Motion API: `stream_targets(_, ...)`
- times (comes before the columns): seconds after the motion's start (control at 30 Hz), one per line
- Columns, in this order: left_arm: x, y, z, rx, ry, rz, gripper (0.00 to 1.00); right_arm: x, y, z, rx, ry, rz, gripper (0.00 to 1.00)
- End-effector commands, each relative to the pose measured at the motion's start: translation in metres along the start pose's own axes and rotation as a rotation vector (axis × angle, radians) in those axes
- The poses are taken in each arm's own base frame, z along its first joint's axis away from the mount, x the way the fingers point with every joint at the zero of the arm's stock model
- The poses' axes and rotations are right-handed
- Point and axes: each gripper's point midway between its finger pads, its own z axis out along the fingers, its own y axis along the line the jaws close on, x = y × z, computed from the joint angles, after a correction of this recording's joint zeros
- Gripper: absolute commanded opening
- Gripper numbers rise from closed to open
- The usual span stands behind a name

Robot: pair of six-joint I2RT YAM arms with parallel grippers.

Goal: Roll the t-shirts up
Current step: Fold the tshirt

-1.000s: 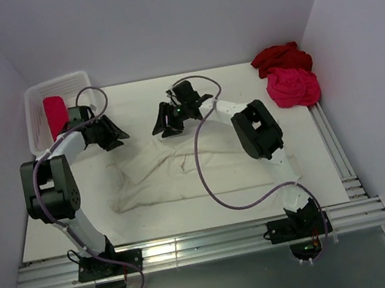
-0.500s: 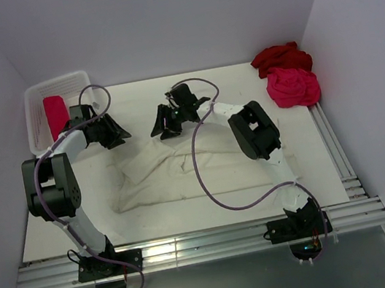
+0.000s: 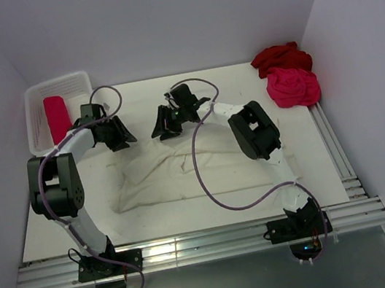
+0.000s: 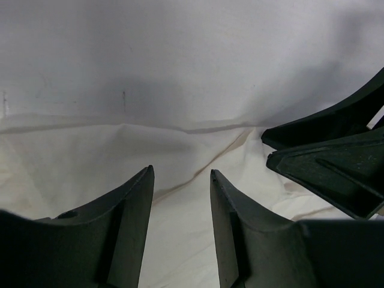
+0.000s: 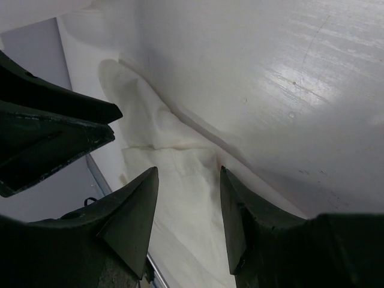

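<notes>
A cream-white t-shirt (image 3: 174,169) lies spread and wrinkled in the middle of the table. My left gripper (image 3: 122,136) hovers at its far left edge, jaws open over the cloth (image 4: 180,198) with nothing pinched. My right gripper (image 3: 161,128) hangs beside it at the far edge, open too, the shirt's hem (image 5: 180,162) below its fingers. Each wrist view shows the other gripper close by. A dark red t-shirt (image 3: 280,57) and a hot pink t-shirt (image 3: 292,87) lie crumpled at the back right. A pink-red rolled t-shirt (image 3: 56,116) rests in the basket.
A white mesh basket (image 3: 64,83) stands at the back left corner, just behind my left arm. White walls close in the table on three sides. A metal rail (image 3: 195,247) runs along the near edge by the arm bases.
My left gripper has moved right, toward the shirt's far edge and the right gripper. The right gripper has barely moved and its jaws have narrowed a little.
</notes>
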Motion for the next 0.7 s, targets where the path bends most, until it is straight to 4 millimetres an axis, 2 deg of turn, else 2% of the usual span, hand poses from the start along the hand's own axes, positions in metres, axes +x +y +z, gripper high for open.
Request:
stream_targets(0.0,-0.007,-0.011,-0.006,-0.028,-0.028,0.070,0.48,0.004,0.010,-0.002,-0.032,0.004,-0.047,0.53)
stream_targets(0.23,0.017,0.006,0.007,-0.075,0.037,0.048,0.47,0.011,0.010,0.000,-0.034,0.015,-0.045,0.47)
stream_targets(0.4,0.019,0.019,0.016,-0.133,0.067,0.049,0.46,0.008,0.014,0.000,-0.043,0.004,-0.053,0.43)
stream_targets(0.67,0.028,0.032,0.031,-0.178,0.126,0.028,0.45,0.007,0.025,-0.002,-0.094,-0.001,-0.063,0.25)
